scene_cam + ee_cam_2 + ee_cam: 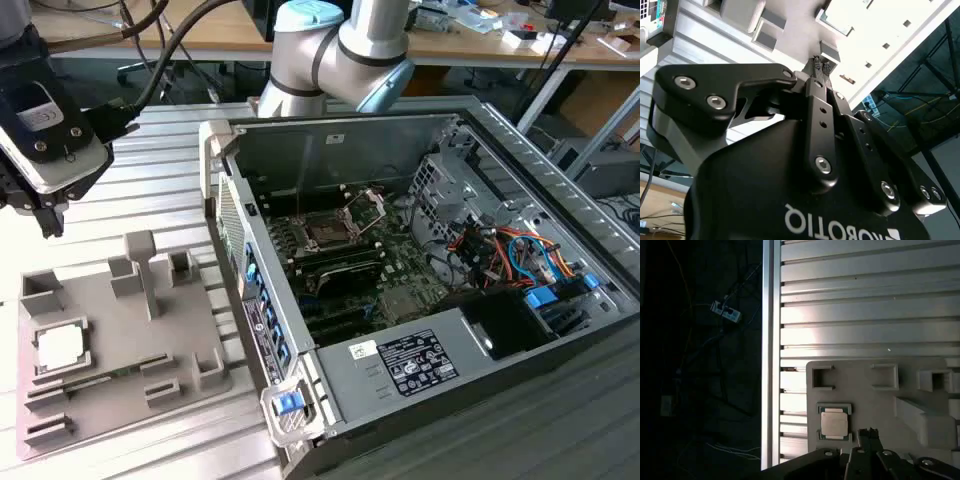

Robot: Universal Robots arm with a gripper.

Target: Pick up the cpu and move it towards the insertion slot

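Cpu [60, 347], one; insertion slot [328, 232], one.

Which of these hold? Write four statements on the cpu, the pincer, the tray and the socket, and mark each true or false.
1. The cpu lies in the grey tray. True.
2. The pincer grips the cpu. False: it is shut on nothing and is apart from the cpu.
3. The insertion slot sits inside the open computer case. True.
4. The tray stands inside the case. False: it lies on the ribbed metal table, at the exterior view's left of the case.
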